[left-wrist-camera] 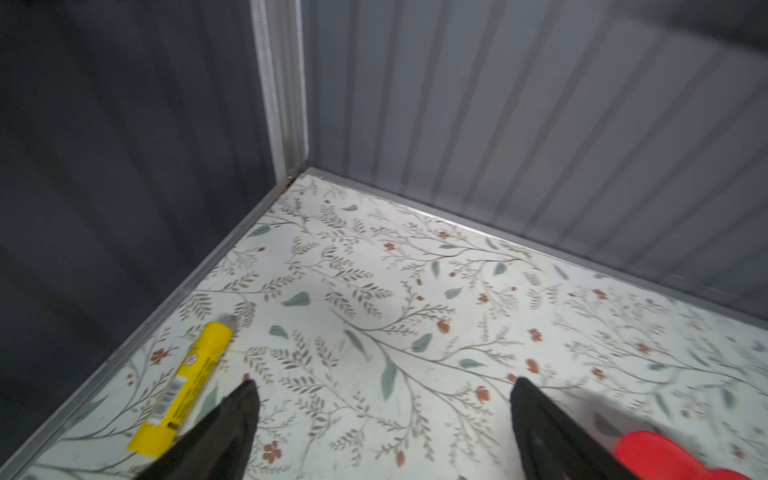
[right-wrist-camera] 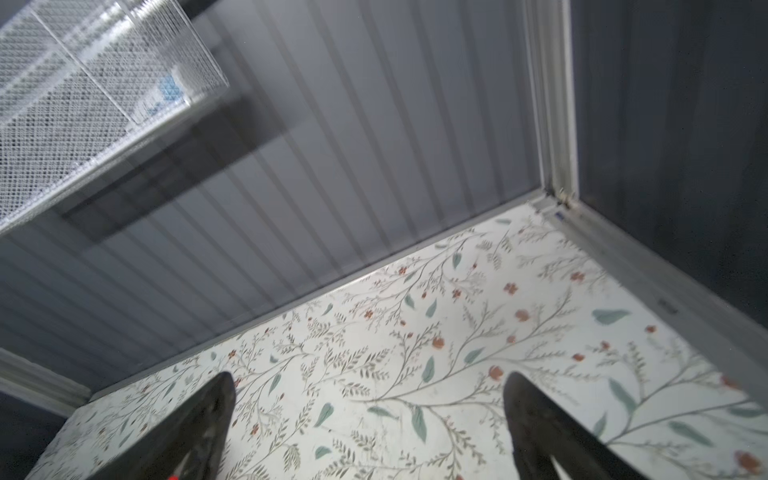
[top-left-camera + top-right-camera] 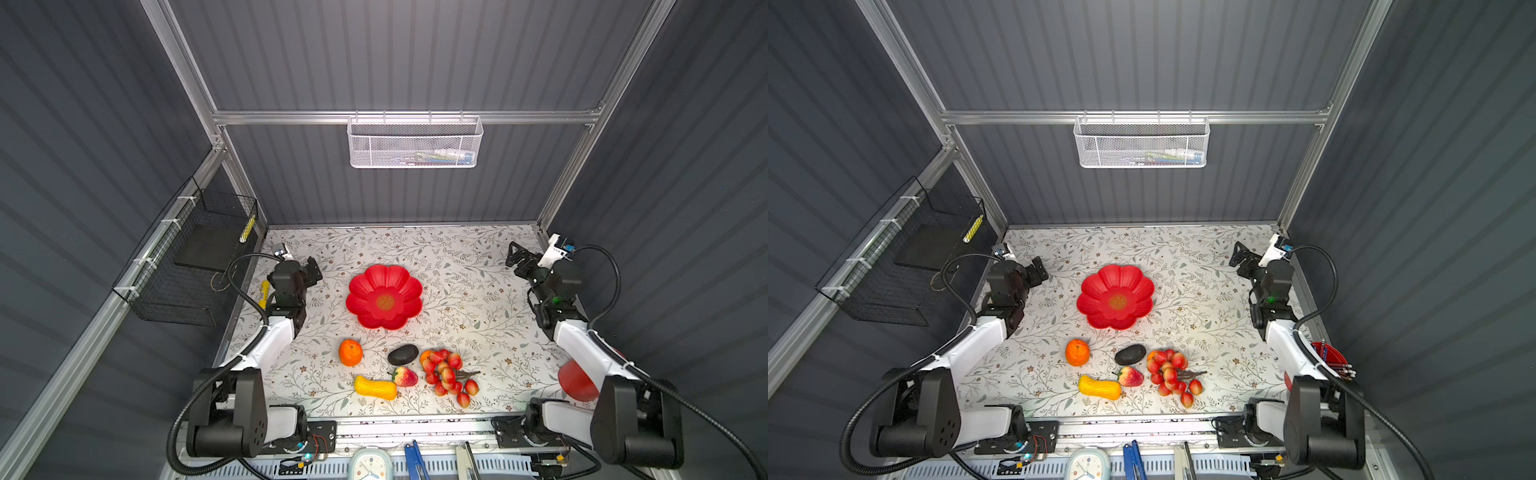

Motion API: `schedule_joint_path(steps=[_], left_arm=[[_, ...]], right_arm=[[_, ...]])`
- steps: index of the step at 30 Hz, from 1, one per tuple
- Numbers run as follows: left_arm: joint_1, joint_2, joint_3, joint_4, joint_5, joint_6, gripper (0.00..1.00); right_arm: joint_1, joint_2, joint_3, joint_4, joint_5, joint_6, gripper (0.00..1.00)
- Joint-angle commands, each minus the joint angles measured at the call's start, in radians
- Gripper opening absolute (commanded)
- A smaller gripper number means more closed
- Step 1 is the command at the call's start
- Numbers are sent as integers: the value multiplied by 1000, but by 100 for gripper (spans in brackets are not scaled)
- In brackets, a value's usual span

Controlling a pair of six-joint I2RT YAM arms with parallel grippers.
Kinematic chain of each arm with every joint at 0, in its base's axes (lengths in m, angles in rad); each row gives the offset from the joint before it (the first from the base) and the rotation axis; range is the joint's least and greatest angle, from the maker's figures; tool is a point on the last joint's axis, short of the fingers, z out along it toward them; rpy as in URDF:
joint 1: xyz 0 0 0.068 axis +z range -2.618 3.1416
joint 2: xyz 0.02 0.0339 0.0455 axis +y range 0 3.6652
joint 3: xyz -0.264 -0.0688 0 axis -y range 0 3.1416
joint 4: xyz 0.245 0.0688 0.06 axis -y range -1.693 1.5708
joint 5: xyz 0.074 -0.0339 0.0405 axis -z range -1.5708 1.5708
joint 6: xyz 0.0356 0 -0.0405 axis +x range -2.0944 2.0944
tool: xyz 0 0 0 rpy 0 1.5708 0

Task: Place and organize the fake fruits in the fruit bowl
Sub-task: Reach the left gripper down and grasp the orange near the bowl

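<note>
Left wrist view shows your left jaws standing wide apart over bare desk (image 1: 374,311) with nothing between them. A yellow stick (image 1: 183,386) lies just beside one jaw, and a red petal of the fruit bowl (image 1: 665,457) shows past the other. Right wrist view gives the same for your right jaws: spread, empty, facing the far corner.

In both top views the bowl sits empty mid-desk, between the two arms. All the fake fruits lie on its near side: a lone orange (image 3: 350,352), the avocado (image 3: 402,354), the yellow squash (image 3: 375,387) just beside the strawberry (image 3: 404,377), and the berry bunch (image 3: 446,376) with a second orange (image 3: 424,356) half hidden against it.

These are likely light, hard, slick plastic, so the round ones may roll or squirt out. Close across the orange's widest middle and take the squash across its narrower waist. The bunch probably flops, so grip it by the brown stem (image 3: 467,375).
</note>
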Motion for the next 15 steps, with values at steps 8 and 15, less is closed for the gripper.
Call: schedule_joint_path(steps=[8, 15], left_arm=[[-49, -103, 144, -745, 322, -27, 87], [-243, -124, 107, -918, 271, -131, 88]], right_arm=[[236, 143, 326, -483, 120, -101, 99], [316, 226, 387, -499, 112, -109, 99]])
